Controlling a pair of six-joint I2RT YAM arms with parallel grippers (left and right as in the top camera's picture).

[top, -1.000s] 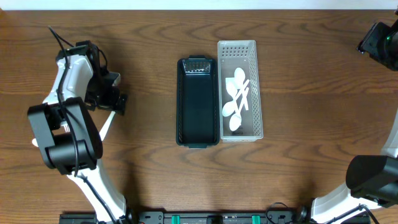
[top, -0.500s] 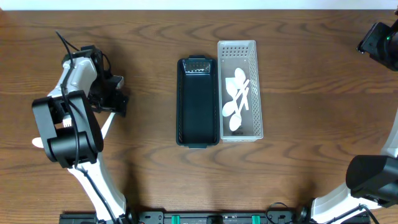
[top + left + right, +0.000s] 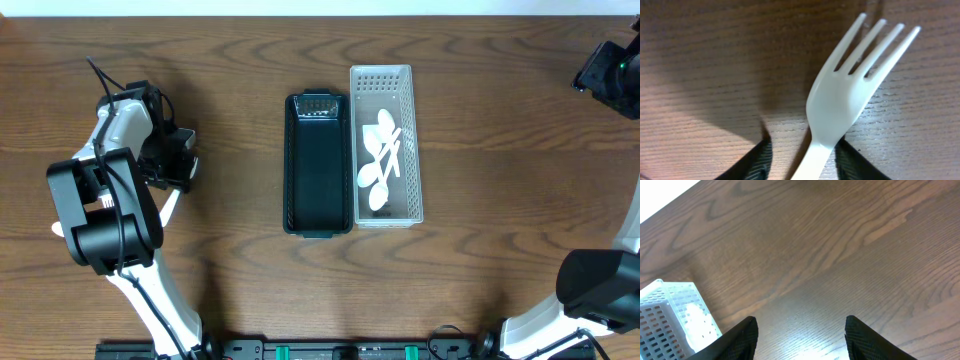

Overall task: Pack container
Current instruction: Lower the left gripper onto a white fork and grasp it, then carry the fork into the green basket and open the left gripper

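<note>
A white plastic fork (image 3: 840,95) lies on the wooden table, tines pointing away. My left gripper (image 3: 802,145) straddles its neck: the right finger (image 3: 855,162) touches the handle, and a narrow gap shows beside the left finger. In the overhead view this gripper (image 3: 176,165) sits at the left, with the fork's handle (image 3: 170,204) sticking out below it. The black container (image 3: 318,165) stands empty at centre. My right gripper (image 3: 801,320) hovers open over bare table at the far right.
A white perforated basket (image 3: 385,82) holding several white spoons (image 3: 380,160) stands against the container's right side. Its corner (image 3: 670,315) shows in the right wrist view.
The left gripper's jaws have narrowed from wide open to close around the fork's neck, and the wrist shifted slightly. The right arm has stayed put.
</note>
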